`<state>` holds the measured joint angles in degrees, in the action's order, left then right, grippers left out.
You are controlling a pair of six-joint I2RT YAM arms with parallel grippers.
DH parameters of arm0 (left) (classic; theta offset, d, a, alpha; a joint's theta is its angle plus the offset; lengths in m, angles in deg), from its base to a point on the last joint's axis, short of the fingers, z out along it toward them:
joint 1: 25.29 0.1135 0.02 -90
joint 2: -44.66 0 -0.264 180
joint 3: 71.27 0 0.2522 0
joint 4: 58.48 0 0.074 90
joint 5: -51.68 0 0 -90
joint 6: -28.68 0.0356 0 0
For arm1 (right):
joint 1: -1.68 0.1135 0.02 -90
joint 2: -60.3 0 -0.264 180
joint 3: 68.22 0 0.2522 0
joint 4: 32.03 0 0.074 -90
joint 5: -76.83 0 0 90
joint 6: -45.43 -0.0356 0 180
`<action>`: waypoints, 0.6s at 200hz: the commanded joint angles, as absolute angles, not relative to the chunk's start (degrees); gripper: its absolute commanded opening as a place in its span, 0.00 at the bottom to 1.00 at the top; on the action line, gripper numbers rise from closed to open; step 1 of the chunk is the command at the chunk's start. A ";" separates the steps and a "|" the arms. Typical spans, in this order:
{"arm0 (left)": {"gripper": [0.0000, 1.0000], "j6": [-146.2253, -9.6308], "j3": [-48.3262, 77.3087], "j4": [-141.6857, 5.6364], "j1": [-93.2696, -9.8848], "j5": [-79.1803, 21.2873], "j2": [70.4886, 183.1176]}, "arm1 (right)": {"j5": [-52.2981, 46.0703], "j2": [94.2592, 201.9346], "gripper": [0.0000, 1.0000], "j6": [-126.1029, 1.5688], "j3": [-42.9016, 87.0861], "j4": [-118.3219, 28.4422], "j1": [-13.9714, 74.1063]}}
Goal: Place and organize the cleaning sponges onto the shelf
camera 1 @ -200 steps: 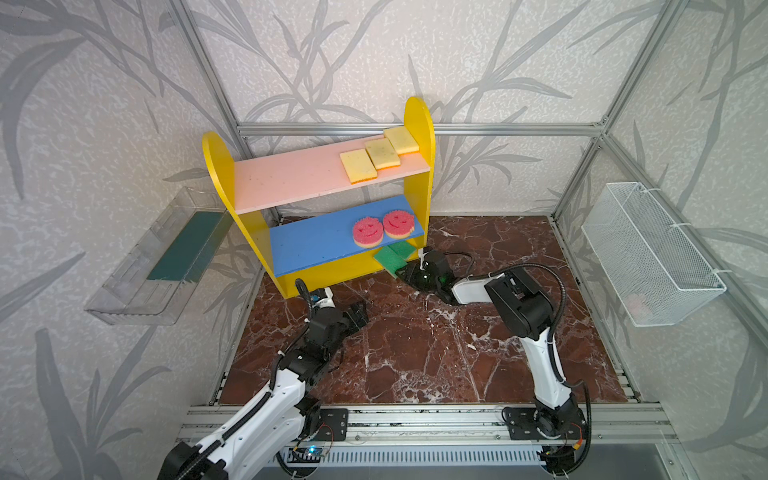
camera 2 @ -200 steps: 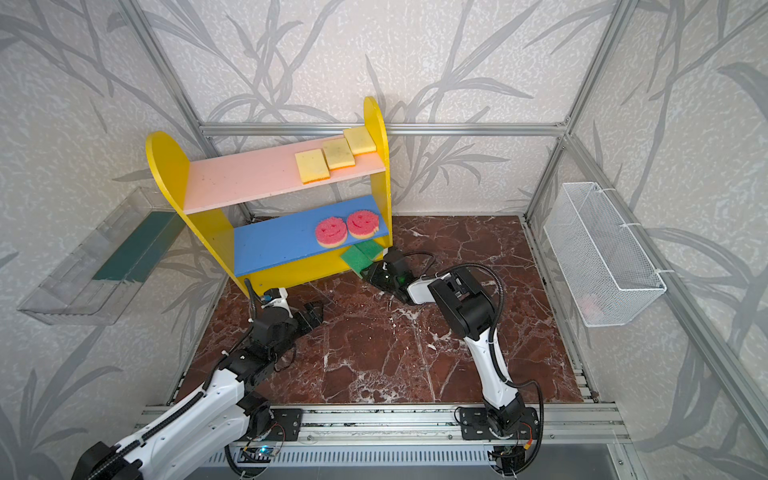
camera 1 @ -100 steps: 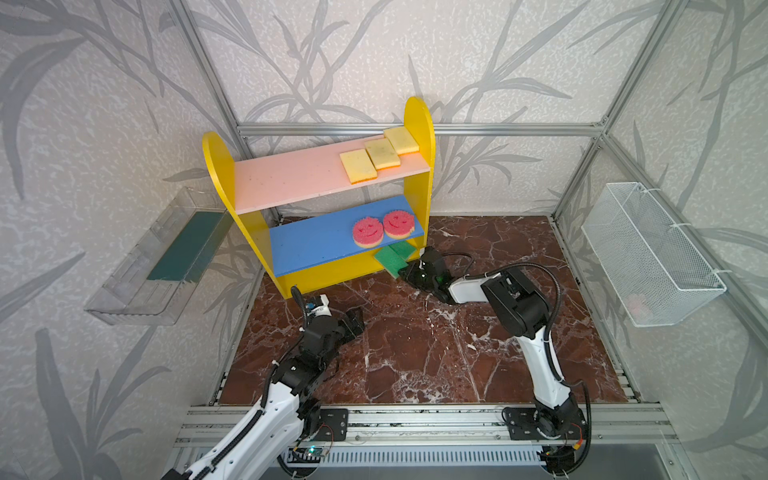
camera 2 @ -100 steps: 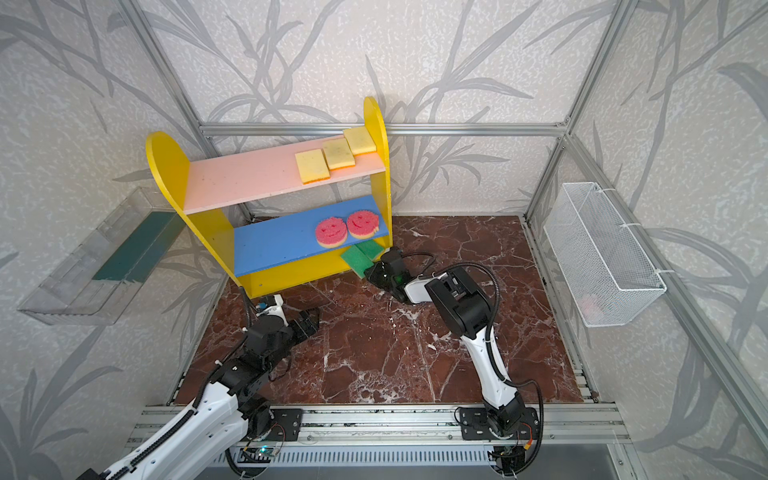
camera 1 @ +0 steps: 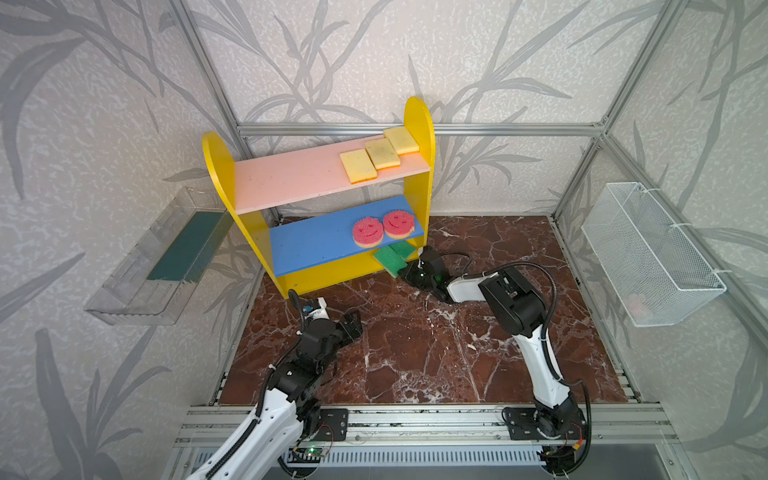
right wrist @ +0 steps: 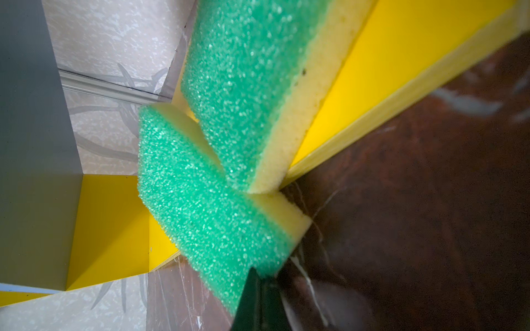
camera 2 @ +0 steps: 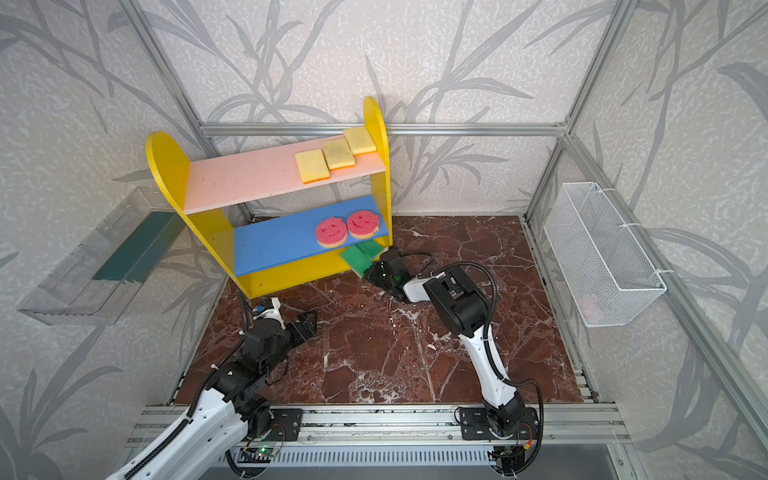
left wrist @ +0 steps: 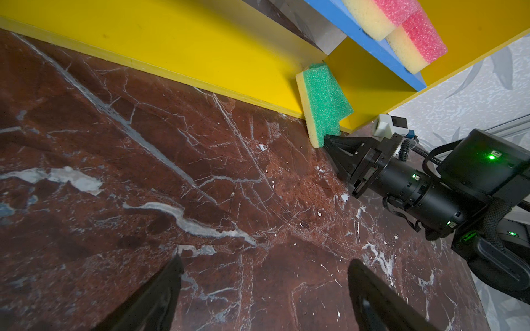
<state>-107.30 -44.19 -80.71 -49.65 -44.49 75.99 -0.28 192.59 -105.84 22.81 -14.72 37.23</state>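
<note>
Left wrist: closed right gripper (left wrist: pixel 326 138) against green sponge (left wrist: pixel 318 94).

Green sponges (camera 1: pixel 390 261) half hidden under blue board (camera 1: pixel 316 245); pink obj (camera 1: pixel 636 305) in basket (camera 1: pixel 648 249) blurry

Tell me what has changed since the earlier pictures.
The right end effector closed and edged toward the shelf, tip against a green sponge. The left end effector, open, drew back a little. Shelf, pink smiley sponges and yellow sponges stayed put.
</note>
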 commanded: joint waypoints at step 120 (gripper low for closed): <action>0.91 -107.03 -44.06 -82.35 -49.47 -45.60 74.58 | 1.83 189.54 0.00 -99.94 19.91 -13.33 39.65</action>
<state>-107.34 -44.19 -81.30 -49.65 -44.47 75.21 1.60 191.36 -100.40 20.45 -12.62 39.16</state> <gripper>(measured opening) 0.915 0.047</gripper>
